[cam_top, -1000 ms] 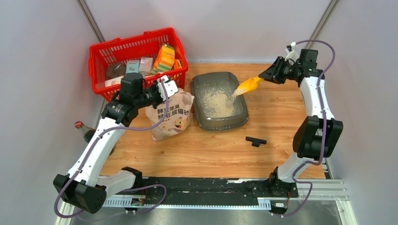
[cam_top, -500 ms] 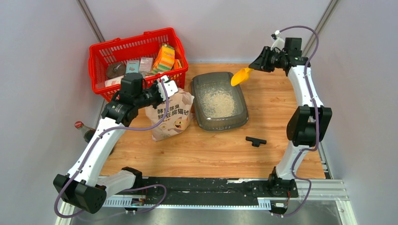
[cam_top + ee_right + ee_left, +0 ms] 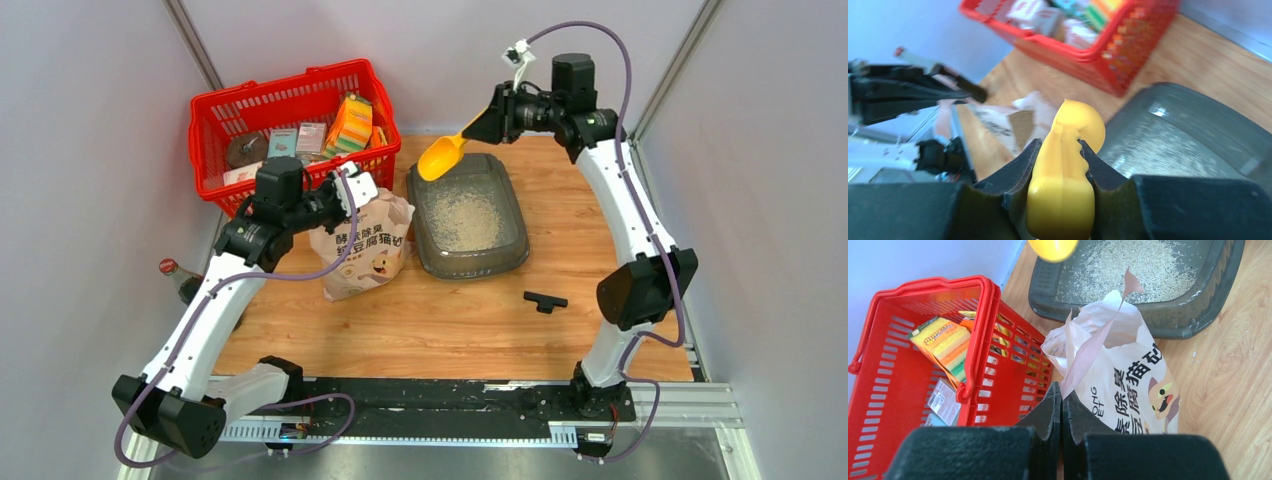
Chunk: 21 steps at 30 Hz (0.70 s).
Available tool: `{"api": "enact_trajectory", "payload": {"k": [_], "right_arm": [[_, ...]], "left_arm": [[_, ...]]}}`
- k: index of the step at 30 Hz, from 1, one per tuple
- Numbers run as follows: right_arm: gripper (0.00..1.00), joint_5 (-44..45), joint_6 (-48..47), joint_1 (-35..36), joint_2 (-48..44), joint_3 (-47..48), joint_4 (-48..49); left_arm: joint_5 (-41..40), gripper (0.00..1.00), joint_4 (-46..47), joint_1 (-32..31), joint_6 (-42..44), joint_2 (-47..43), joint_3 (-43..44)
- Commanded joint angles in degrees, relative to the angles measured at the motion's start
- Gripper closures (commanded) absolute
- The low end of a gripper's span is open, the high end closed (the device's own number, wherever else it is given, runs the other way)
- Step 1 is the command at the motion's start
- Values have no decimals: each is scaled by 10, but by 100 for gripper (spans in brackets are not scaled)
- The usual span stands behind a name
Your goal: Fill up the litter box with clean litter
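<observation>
The dark grey litter box [image 3: 424, 255] lies mid-table with a patch of clean litter [image 3: 465, 218] on its floor. My right gripper [image 3: 490, 125] is shut on the handle of a yellow scoop [image 3: 440, 158], whose bowl hangs over the box's far left corner. The right wrist view shows the handle [image 3: 1068, 165] pinched between the fingers, with the litter box [image 3: 1198, 125] below. My left gripper [image 3: 350, 190] is shut on the torn top edge of the beige paper bag [image 3: 365, 250], which stands left of the box. In the left wrist view that edge runs into the closed jaws [image 3: 1062, 390], beyond them the bag [image 3: 1128, 370], the litter [image 3: 1128, 265] and the scoop [image 3: 1052, 247].
A red mesh basket [image 3: 290, 120] holding several packets stands at the far left, touching the bag. A bottle [image 3: 175, 275] stands at the left table edge. A small black T-shaped piece [image 3: 545, 300] lies on the wood in front of the box. Walls close in on three sides.
The right arm has swung the scoop leftward, from the box's right side where litter was falling from it, across to above the far left corner. The left arm and bag have not moved.
</observation>
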Motion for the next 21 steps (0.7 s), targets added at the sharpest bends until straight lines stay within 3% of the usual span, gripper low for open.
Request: {"api": "enact_trajectory", "payload": {"k": [1,6,9,15,21], "right_arm": [[100,-64,-3,44,-37,-16,22],[100,-71,-10,84,-36,-13,9],[100,-39,-65,112,-20,5,-41],[100,72,-104,163,4,-6,-71],[100,212,-83,202,32,10,-42]], "left_arm": [[34,100,62,-6,-26,-24,3],[32,100,59,-6,-28,-31,-4],[31,100,62,-6,-29,-34,-6],[31,100,60,-6,-31,-43,-6],[29,100,57,-6,-34,-60,-15]]}}
